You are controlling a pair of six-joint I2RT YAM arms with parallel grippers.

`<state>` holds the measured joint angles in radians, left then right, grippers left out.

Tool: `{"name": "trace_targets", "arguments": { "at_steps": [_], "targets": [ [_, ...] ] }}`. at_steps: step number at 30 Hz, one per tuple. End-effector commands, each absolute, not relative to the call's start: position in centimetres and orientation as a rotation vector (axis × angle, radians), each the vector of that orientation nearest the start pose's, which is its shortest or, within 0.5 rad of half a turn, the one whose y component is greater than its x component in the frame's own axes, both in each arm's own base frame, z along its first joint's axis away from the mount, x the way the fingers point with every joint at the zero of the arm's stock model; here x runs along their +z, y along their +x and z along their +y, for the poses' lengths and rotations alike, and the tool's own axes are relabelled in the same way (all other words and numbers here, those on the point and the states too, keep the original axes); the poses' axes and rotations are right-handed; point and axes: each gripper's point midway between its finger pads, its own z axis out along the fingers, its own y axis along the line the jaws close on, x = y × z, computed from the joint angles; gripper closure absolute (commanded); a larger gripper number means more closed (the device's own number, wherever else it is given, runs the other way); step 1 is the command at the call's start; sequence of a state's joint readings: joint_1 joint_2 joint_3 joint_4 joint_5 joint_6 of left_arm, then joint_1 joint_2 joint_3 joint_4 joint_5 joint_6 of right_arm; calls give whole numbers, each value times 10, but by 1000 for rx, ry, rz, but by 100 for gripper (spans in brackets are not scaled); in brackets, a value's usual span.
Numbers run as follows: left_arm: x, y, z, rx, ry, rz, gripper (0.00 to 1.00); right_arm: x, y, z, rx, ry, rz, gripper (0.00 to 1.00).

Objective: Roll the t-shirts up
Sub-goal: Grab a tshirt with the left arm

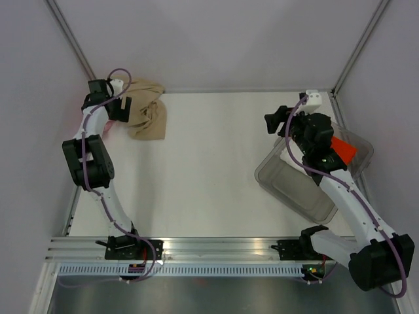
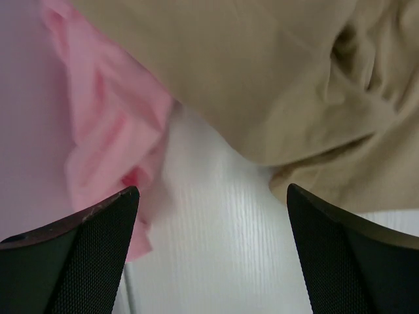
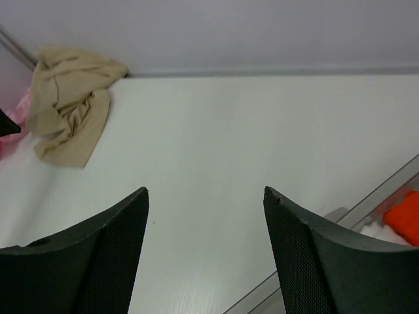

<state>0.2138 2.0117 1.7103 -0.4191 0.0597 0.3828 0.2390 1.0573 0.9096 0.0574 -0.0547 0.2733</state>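
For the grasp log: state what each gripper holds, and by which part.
Nothing is held. The left gripper stands open just short of the tan t-shirt and the pink t-shirt; the right gripper, also open, has only table below.

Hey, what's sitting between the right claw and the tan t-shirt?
Nothing. Only bare white table stretches from the right claw to the tan t-shirt, as the right wrist view shows.
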Motion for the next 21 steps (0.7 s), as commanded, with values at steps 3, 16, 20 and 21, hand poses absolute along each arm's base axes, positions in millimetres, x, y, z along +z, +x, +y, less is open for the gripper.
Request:
{"name": "trace_targets", "arguments": {
  "at_steps": [3,16,20,21],
  "targets": [
    [86,498,59,-39,463,2506,0,273,365,152,425,-86,1842,23],
    [29,536,66,33,362,2596,34,226,363,255,484,-315,1978,24],
    [30,520,45,-78,433,2590,90,220,362,274,534,-330,2002,24],
    [33,518,39,-112,449,2580,97,219,363,276,541,-324,2008,24]
  ]
}}
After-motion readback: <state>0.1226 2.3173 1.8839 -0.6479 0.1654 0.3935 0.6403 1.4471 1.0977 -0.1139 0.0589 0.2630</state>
